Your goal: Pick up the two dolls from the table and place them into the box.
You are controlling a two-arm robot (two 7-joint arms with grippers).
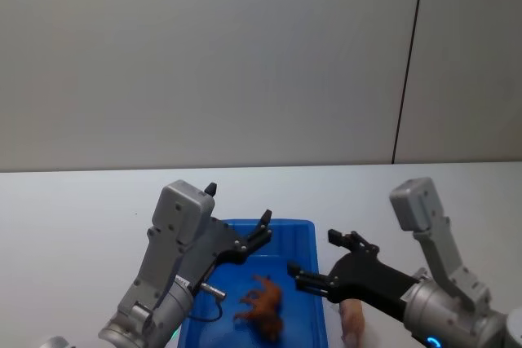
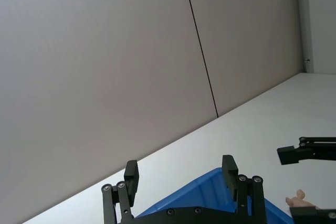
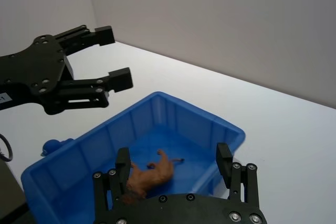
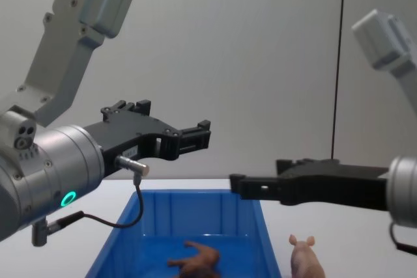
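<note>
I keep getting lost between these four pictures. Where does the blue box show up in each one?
Head view: box at bottom centre, between the two arms.
Left wrist view: box, one corner seen past the left gripper.
Right wrist view: box, near end cut off, lion inside.
Chest view: box low centre, side-on.
Shared landmark: the left gripper, open above the box.

Left claw [image 1: 238, 205] and right claw [image 1: 314, 253] both held out forward — jaws spread wide.

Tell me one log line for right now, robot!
lion: in box | pig: on table, right of box | left gripper: open, empty | right gripper: open, empty
</note>
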